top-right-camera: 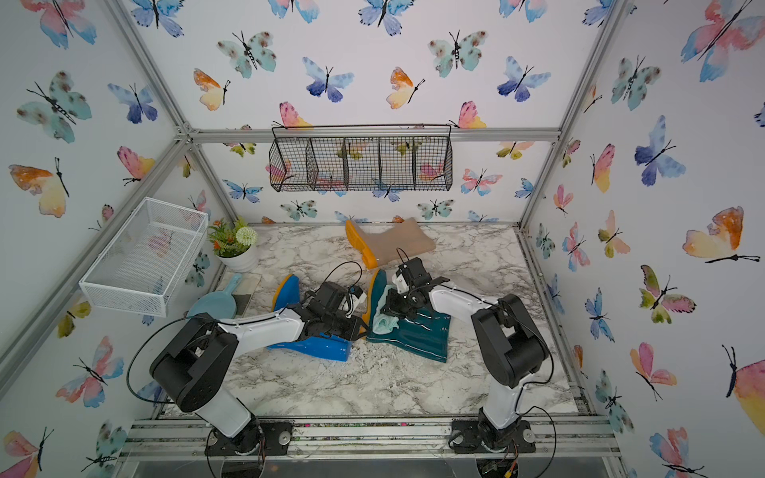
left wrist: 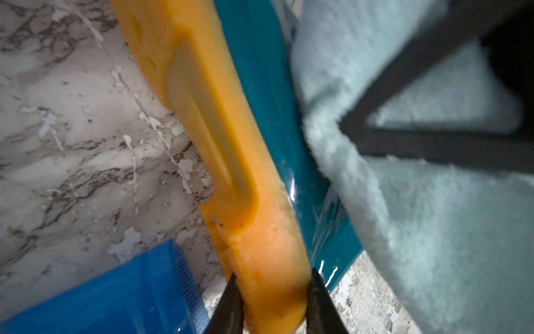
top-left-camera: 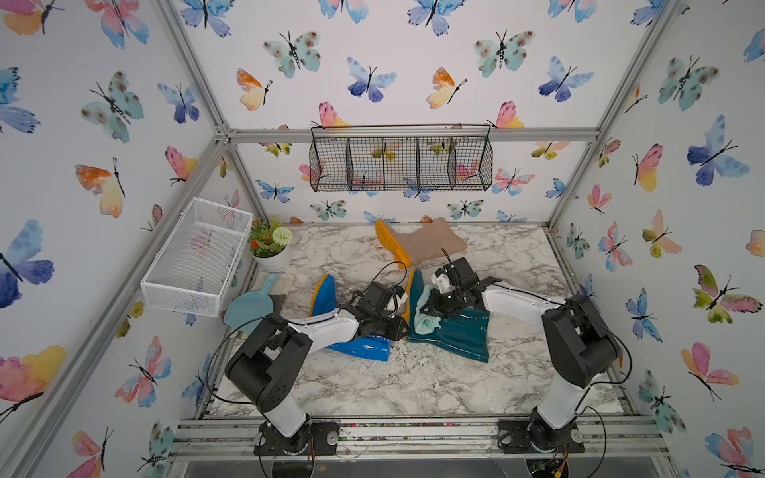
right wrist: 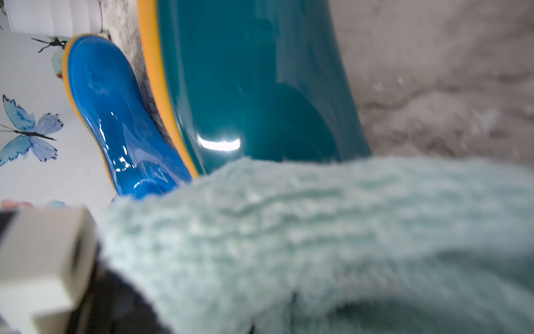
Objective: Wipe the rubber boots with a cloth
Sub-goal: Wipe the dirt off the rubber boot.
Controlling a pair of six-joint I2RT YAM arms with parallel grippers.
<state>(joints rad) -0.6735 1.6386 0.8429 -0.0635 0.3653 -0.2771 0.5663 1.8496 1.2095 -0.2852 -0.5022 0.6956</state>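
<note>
A dark teal boot point(top-left-camera: 455, 331) lies on its side mid-table, its orange sole point(left wrist: 208, 101) facing left. My left gripper point(left wrist: 273, 277) is shut on that sole near the heel, one finger on each side; in a top view the left gripper point(top-left-camera: 402, 325) sits at the boot's left edge. The pale aqua cloth point(top-left-camera: 426, 318) rests on the teal boot's foot, and my right gripper point(top-left-camera: 434, 308) is shut on it. In the right wrist view the cloth point(right wrist: 318, 231) hides the jaws. A blue boot point(top-left-camera: 364, 347) lies under my left arm. A beige boot point(top-left-camera: 430, 244) lies at the back.
A white mesh basket point(top-left-camera: 198, 256) hangs on the left wall. A black wire basket point(top-left-camera: 401, 161) hangs on the back wall. At the back left stand a potted plant point(top-left-camera: 271, 248) and a light blue scoop point(top-left-camera: 252, 304). Metal rails point(top-left-camera: 414, 430) edge the front.
</note>
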